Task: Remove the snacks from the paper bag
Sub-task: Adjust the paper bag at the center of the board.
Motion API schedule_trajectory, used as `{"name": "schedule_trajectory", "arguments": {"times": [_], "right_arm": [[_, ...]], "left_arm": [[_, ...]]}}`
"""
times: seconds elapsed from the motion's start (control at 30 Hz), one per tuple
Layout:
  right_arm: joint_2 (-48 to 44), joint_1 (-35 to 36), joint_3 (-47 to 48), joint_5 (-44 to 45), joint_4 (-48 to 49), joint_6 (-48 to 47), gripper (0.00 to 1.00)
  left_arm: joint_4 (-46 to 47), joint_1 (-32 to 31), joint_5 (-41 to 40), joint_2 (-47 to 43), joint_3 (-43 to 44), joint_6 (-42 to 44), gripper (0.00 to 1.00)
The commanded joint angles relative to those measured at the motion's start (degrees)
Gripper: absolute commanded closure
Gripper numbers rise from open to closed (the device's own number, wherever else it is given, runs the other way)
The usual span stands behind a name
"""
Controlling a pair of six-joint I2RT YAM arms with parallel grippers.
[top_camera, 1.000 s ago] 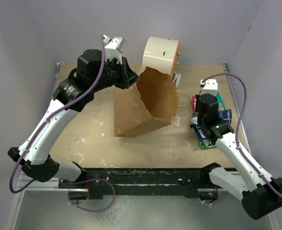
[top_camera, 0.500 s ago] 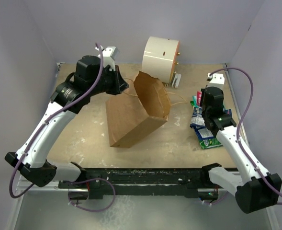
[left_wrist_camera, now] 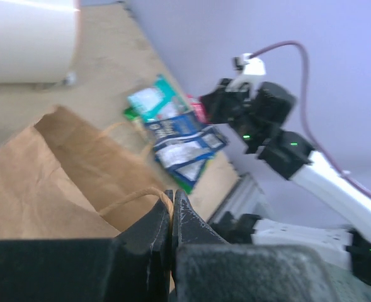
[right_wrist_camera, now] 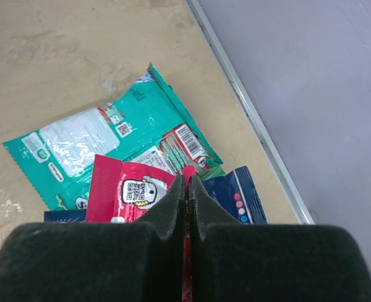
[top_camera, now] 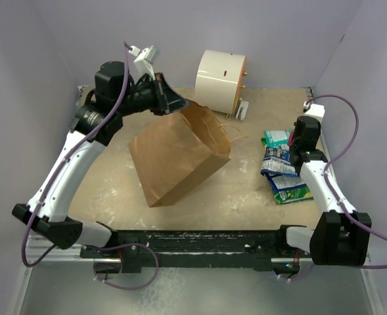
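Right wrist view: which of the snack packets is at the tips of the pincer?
The small red packet, its edge between the shut right pincer; the teal packet and dark blue packet lie around it.

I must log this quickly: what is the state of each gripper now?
Left gripper: closed on the bag handle.
Right gripper: closed; a grip on the red packet cannot be told.
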Motion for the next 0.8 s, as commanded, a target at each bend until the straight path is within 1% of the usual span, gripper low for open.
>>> {"name": "schedule_trajectory", "arguments": {"times": [0.0, 0.1, 0.23, 0.3, 0.4, 0.5, 0.63, 0.77], "right_arm": [[0.57, -2.29, -1.3, -3.59, 6.6, -0.61, 1.0], [1.75, -3.14, -2.1, -4.11, 7.32, -0.9, 1.0], [2.65, -3.29, -2.81, -5.54, 8.13, -1.16, 1.0], [2.93, -3.29, -2.81, -6.27, 8.2, -1.13, 1.0], [3.14, -3.3, -2.73, -6.32, 8.29, -1.51, 1.0], [3.29, -3.29, -2.87, -6.19, 8.65, -1.88, 1.0], [4.46, -3.29, -3.1, -5.35, 9.53, -1.66, 1.0], [6.42, -3.33, -2.64, -5.62, 9.55, -1.03, 1.0]], "left_arm": [[18.18, -0.28, 16.2, 4.38, 3.67, -12.25, 1.0], [23.08, -0.85, 18.33, 5.84, 5.53, -15.99, 1.0], [26.45, -1.15, 20.14, 6.39, 6.53, -19.29, 1.0], [27.81, -1.15, 20.61, 5.94, 5.63, -19.98, 1.0], [27.61, -1.15, 19.9, 3.81, 2.06, -18.87, 1.0], [23.05, -0.84, 17.09, 0.83, -2.96, -16.37, 1.0], [12.72, 0.41, 11.44, -4.4, -10.75, -11.29, 1.0], [6.12, 1.82, 7.23, -6.92, -16.56, -9.51, 1.0]]}}
